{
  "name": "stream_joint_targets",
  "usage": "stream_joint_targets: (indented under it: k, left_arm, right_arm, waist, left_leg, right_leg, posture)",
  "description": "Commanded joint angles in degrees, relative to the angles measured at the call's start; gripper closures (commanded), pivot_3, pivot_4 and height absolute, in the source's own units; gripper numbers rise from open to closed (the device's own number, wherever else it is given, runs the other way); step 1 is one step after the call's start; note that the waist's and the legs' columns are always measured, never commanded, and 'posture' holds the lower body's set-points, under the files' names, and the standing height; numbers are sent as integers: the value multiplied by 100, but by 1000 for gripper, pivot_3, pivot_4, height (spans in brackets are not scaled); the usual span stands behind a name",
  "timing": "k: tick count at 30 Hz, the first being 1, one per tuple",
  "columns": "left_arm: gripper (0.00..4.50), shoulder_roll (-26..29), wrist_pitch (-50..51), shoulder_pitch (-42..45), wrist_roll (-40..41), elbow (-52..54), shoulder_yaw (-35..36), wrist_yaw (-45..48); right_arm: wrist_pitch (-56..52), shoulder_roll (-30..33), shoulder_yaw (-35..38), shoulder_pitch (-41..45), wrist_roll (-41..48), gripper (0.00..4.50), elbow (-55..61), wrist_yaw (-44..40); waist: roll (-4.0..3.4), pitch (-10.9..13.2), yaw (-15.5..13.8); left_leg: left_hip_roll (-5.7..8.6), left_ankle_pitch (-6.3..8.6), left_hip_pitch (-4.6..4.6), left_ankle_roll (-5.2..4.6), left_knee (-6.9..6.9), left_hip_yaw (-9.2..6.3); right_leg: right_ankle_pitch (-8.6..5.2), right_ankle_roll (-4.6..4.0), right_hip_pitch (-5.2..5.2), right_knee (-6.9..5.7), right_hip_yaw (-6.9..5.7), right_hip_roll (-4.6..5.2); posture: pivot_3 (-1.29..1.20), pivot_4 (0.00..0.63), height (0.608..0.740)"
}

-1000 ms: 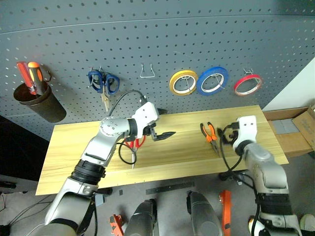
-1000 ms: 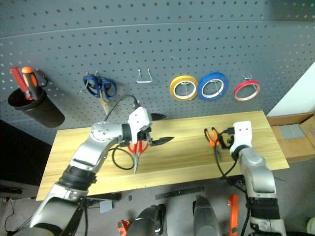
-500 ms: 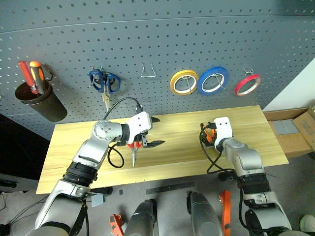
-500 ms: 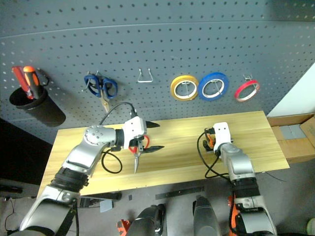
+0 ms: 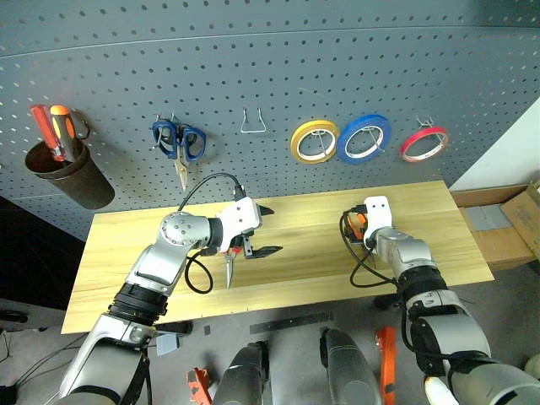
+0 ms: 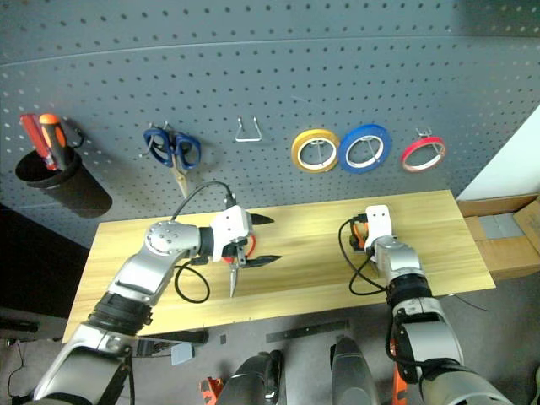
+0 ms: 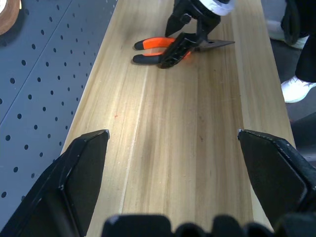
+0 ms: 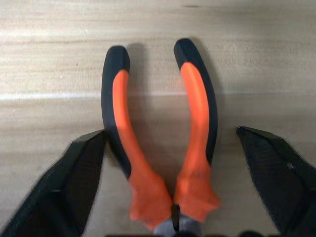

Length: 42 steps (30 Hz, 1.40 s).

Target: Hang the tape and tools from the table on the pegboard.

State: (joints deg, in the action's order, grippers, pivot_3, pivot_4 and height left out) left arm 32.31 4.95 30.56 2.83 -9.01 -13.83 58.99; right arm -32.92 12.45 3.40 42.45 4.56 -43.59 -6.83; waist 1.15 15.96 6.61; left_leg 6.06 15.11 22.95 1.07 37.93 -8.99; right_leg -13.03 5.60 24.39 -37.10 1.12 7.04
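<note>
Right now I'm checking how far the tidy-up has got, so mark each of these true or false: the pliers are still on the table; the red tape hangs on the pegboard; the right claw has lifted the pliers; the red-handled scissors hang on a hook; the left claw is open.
1. The pliers lie on the table. True.
2. The red tape hangs on the pegboard. True.
3. The right claw has lifted the pliers. False: its fingers stand either side of the handles, which lie flat on the wood.
4. The red-handled scissors hang on a hook. False: they lie on the table by the left claw; the blue-handled scissors hang.
5. The left claw is open. True, and empty.
</note>
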Motion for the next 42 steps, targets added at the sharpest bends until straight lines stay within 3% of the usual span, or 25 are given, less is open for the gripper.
stream_joint_targets:
  k: [1,2,5,9,13,18,22,28,42]
  left_arm:
    - [0,-10,-6,-40,-2,243,57,-76]
    - [0,-10,7,-60,12,257,69,-90]
    - [0,-2,31,-104,47,281,95,-127]
    - [0,23,228,-256,234,403,307,-197]
    - [0,113,456,-553,437,626,760,-470]
    - [0,270,1060,-1218,899,1277,1427,-681]
    - [0,478,1281,-1637,1028,1609,1766,-810]
    - [0,522,1422,-1857,1343,1858,2278,-1046]
    - [0,495,2053,-2568,2547,2847,3423,-1425]
  right_arm:
    - [-44,53,109,11,19,1627,-287,-71]
    - [-61,49,115,21,24,1811,-294,-84]
    - [-72,26,119,24,19,1808,-235,-88]
    - [-159,-60,55,-174,13,1808,666,-1]
    - [-976,-331,-70,-902,173,1808,3214,134]
    - [-2424,-774,-753,-2025,287,1808,6618,364]
    - [-3025,-961,-1310,-2100,246,1808,7856,467]
    - [-2408,-978,-1715,-1300,101,1808,7534,298]
    - [-140,-1584,-1396,1137,184,1808,4883,-232]
  waist:
    - [0,-1,0]
    - [0,-1,0]
    - [0,-2,0]
    - [-1,-2,1]
    - [-2,-2,20]
    - [-5,-6,45]
    - [-5,-6,30]
    - [-2,-9,-77]
    - [36,-48,-195]
  left_leg:
    - [0,-1,0,1,1,0]
    - [0,-2,0,3,1,1]
    - [0,-3,-1,5,1,-1]
    - [0,-5,0,9,0,-1]
    - [-2,-10,17,17,-3,3]
    - [-4,-15,77,27,3,13]
    - [-7,-23,88,40,4,23]
    - [-20,-46,82,40,6,17]
    - [-76,-72,82,89,-3,51]
  right_leg:
    - [0,0,0,0,0,0]
    - [1,0,0,0,1,0]
    - [2,-1,-1,-1,0,0]
    - [2,-1,1,-2,0,0]
    - [2,-1,33,-5,6,0]
    - [2,-2,125,-54,13,3]
    - [7,-10,157,-80,15,2]
    - [40,-42,151,-84,-12,-5]
    - [58,-69,174,-84,-14,-46]
  posture:
    - [-172,261,740]
    - [-172,261,740]
    - [-175,257,740]
    - [-173,253,740]
    - [-169,255,740]
    - [-158,258,740]
    - [-137,255,740]
    - [-89,232,740]
    - [38,186,740]
